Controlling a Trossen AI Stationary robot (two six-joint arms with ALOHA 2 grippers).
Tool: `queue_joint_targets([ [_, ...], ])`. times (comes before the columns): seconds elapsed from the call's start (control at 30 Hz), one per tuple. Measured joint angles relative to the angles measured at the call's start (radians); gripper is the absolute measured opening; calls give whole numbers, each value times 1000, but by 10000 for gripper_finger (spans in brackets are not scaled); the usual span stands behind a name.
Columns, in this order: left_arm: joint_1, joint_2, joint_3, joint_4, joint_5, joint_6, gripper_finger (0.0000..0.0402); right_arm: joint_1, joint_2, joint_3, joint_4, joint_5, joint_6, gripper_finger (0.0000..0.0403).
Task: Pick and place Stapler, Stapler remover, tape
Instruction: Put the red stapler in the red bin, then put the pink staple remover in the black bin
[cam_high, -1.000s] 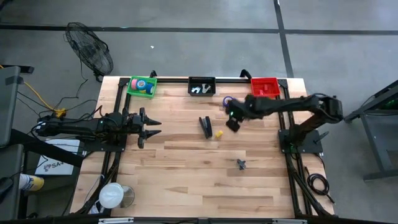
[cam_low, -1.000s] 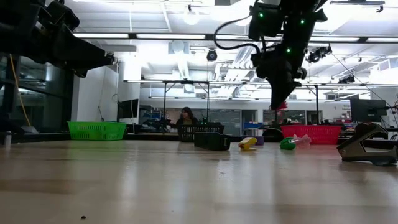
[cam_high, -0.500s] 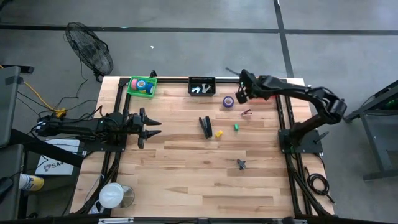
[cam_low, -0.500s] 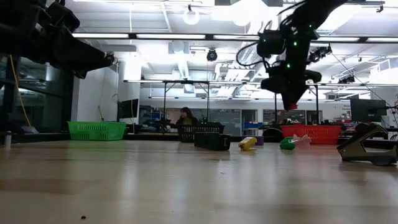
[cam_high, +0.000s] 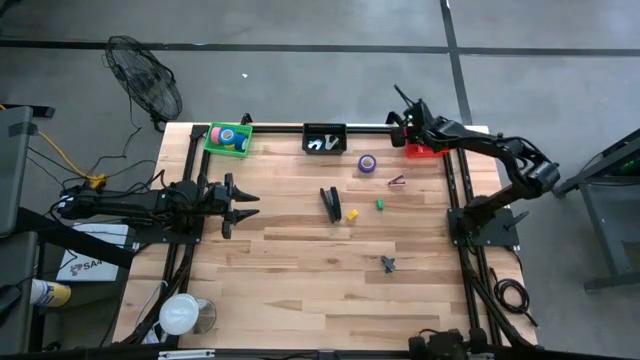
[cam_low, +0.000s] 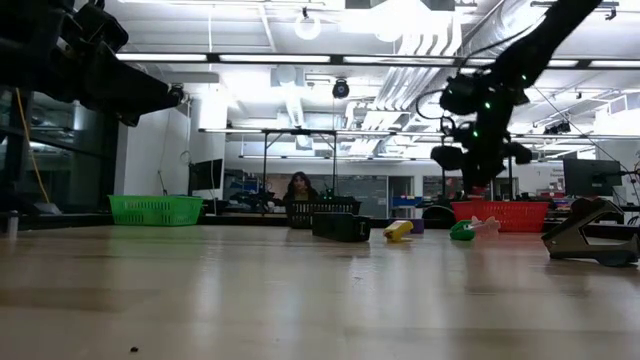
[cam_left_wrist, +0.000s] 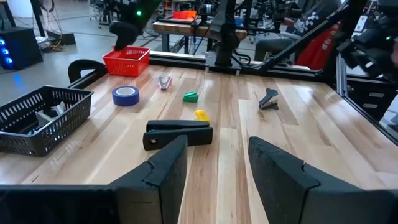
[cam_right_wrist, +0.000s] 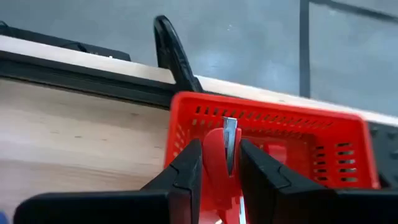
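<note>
My right gripper (cam_high: 399, 126) hovers over the left end of the red basket (cam_high: 428, 140) at the table's far right and is shut on a red stapler remover (cam_right_wrist: 216, 163). My left gripper (cam_high: 246, 205) waits open at the table's left. On the wood lie a black stapler (cam_high: 329, 203), a small yellow item, a small green item (cam_high: 380, 205), a blue roll (cam_high: 367, 163), a pinkish stapler remover (cam_high: 396, 181) and a black one (cam_high: 388, 264). More tape rolls sit in the green basket (cam_high: 228, 138). My right gripper pinches the red stapler remover between its two fingers (cam_right_wrist: 186, 171). The remover's silver metal prong (cam_right_wrist: 230, 142) sticks out past the fingertips. It is lifted clear above the red basket's near wall (cam_right_wrist: 261, 127), and the fingers come at it from above, slanting toward the far edge.
A black basket (cam_high: 324, 138) with small metal items stands at the far edge between the green and red ones. A clear cup (cam_high: 182, 314) sits at the near left corner. Bare wood spreads across the near half. A person shows in the room behind (cam_low: 298, 186).
My right gripper has travelled from the table's middle, beside the stapler and the green item, toward the far right corner and now hangs over the red basket, carrying the red remover with it. The green item and the pinkish remover, covered by the arm before, now show.
</note>
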Motion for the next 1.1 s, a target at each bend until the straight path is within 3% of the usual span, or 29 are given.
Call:
queue_joint_targets([
  [0.27,0,-2,0,-4,-2,49,168,-73,1,-126,165,-69,30,73],
  [0.67,0,-2,0,29,14,87,168,-69,0,-128,160,-106,17,81],
  [1.1,0,-2,0,27,14,90,168,-65,-11,-126,186,-157,-3,181],
])
